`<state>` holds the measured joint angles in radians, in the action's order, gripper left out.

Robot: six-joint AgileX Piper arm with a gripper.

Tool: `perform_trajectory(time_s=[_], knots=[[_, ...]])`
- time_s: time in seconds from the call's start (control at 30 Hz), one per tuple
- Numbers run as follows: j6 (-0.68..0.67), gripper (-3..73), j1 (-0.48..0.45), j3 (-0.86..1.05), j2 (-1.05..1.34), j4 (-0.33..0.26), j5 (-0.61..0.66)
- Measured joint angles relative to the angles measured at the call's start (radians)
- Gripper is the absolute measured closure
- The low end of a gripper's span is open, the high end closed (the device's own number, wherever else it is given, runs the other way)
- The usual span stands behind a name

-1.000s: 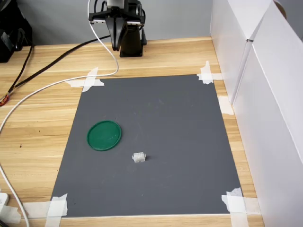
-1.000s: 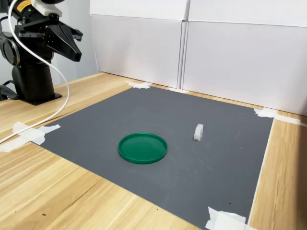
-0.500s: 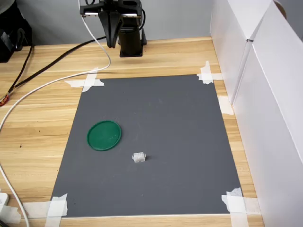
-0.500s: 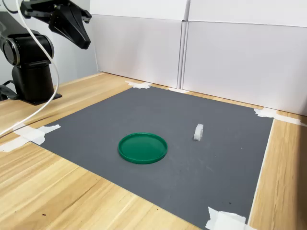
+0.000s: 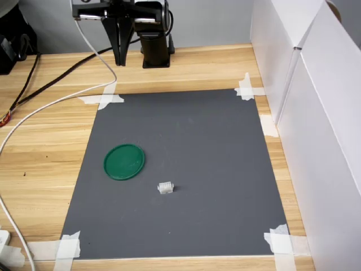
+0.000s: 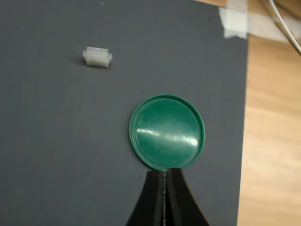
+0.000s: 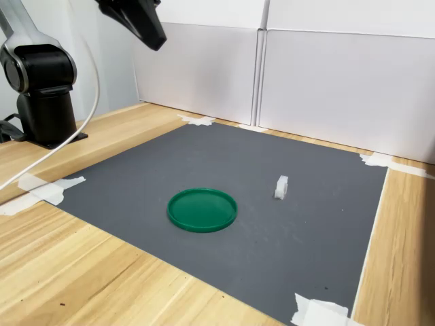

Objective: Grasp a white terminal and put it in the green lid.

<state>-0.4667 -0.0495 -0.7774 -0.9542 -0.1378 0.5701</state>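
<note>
The white terminal (image 5: 165,188) (image 7: 281,187) is a tiny ribbed block lying on the grey mat (image 5: 186,141), a short way from the green lid (image 5: 124,162) (image 7: 202,209), a flat round disc. My gripper (image 5: 119,57) (image 7: 158,42) hangs high in the air near the mat's far edge, well away from both. In the wrist view its black fingers (image 6: 155,197) are pressed together with nothing between them. From there the green lid (image 6: 167,132) shows just past the tips and the white terminal (image 6: 97,57) farther off.
White panels (image 5: 316,113) wall off the first exterior view's right side. The arm's black base (image 5: 155,51) (image 7: 44,102) stands on the wooden table behind the mat. A white cable (image 5: 34,113) and black cables trail across the wood. Tape (image 5: 245,87) holds the mat's corners.
The gripper has risen and swung toward the first exterior view's left; in the second exterior view it moved up and out over the mat. Lid and terminal have not moved.
</note>
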Motion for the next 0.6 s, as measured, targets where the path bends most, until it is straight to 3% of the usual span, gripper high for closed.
perform_trajectory(time_s=[0.2, 0.37, 0.6], knots=[[-0.332, 71.0, 0.000, -0.126, -0.145, -0.123, 0.115], [-0.582, 71.0, 0.000, -0.243, -0.262, -0.203, 0.292], [-0.735, 71.0, 0.000, -0.411, -0.418, -0.299, 0.490]])
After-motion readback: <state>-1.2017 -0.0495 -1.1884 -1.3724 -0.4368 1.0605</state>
